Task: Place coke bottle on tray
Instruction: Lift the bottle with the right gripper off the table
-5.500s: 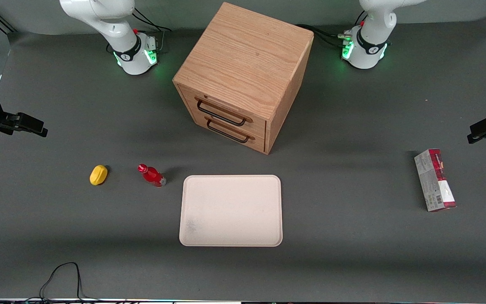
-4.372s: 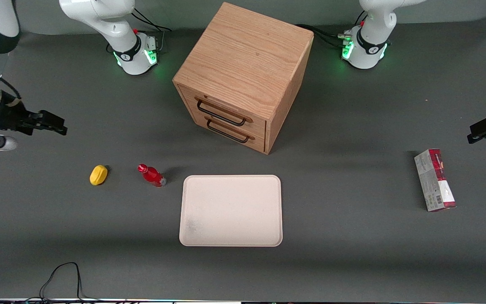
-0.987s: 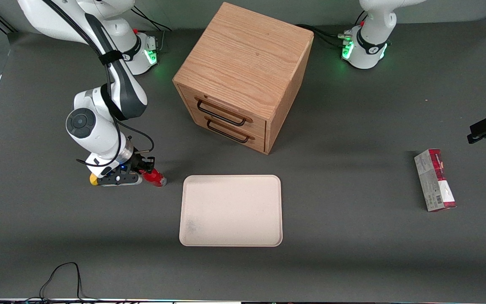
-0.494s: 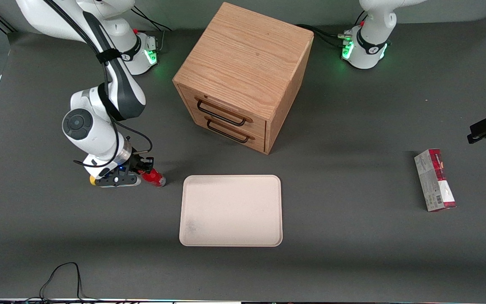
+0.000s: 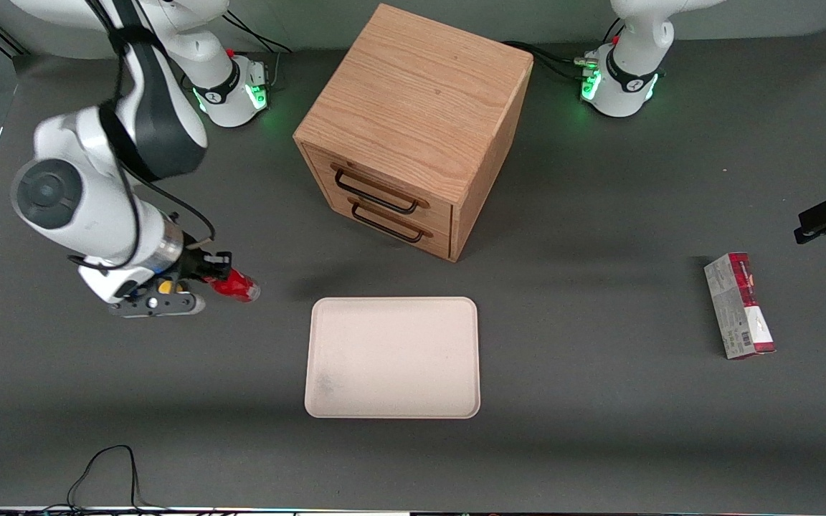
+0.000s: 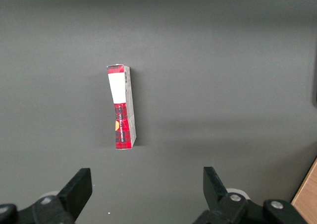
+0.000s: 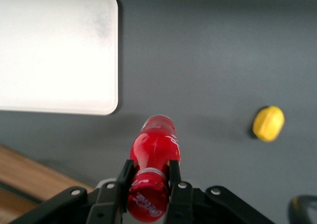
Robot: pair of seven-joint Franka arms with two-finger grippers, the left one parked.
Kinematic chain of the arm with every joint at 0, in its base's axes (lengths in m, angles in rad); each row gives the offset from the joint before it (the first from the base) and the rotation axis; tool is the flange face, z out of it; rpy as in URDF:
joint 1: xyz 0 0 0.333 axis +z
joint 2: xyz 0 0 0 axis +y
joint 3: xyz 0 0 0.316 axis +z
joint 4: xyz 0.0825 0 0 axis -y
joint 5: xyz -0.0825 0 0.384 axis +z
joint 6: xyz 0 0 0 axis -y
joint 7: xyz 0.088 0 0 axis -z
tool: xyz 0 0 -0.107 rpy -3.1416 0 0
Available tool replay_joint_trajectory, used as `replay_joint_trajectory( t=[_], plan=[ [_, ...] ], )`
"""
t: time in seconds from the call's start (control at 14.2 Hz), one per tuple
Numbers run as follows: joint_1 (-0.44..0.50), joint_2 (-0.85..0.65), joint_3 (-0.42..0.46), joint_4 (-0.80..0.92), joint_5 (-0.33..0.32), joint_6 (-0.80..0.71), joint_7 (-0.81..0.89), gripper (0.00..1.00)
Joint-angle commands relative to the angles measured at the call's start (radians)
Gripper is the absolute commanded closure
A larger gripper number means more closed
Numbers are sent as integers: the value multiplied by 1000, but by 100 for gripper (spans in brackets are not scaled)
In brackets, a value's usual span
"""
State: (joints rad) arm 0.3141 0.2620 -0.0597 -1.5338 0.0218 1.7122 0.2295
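My right gripper (image 5: 214,271) is shut on the neck of the small red coke bottle (image 5: 235,285), just under its red cap. It holds the bottle lifted off the table, upright, base pointing down at the table. In the right wrist view the black fingers (image 7: 174,170) clamp the bottle (image 7: 155,148) from both sides, with the gripper (image 7: 148,173) high above the table. The cream-white tray (image 5: 392,356) lies flat and bare, nearer to the front camera than the cabinet; the bottle hangs beside its edge, toward the working arm's end. Two tray corners show in the right wrist view (image 7: 54,50).
A wooden two-drawer cabinet (image 5: 413,122) stands farther from the front camera than the tray. A yellow lemon-like object (image 5: 164,287) lies under the wrist, also in the right wrist view (image 7: 268,123). A red-and-grey carton (image 5: 739,305) lies toward the parked arm's end, also in the left wrist view (image 6: 122,107).
My gripper came in from the table's end, went down on the bottle and shut on its neck. In the last half second it has lifted the bottle off the table.
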Motion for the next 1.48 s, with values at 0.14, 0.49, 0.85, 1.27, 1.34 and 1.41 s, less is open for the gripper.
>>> replay_joint_trajectory(
  t=[0.14,0.49,0.85,1.27,1.34,1.41],
  plan=[
    [-15,13,-6,263,10,-264,-16,100],
    [-15,83,4,415,15,-312,-15,100],
    [-3,301,55,711,7,-353,-4,100],
    [99,385,57,733,-29,-249,65,100],
    [99,399,57,732,-28,-228,65,100],
    [99,420,58,732,-28,-200,64,100]
  ],
)
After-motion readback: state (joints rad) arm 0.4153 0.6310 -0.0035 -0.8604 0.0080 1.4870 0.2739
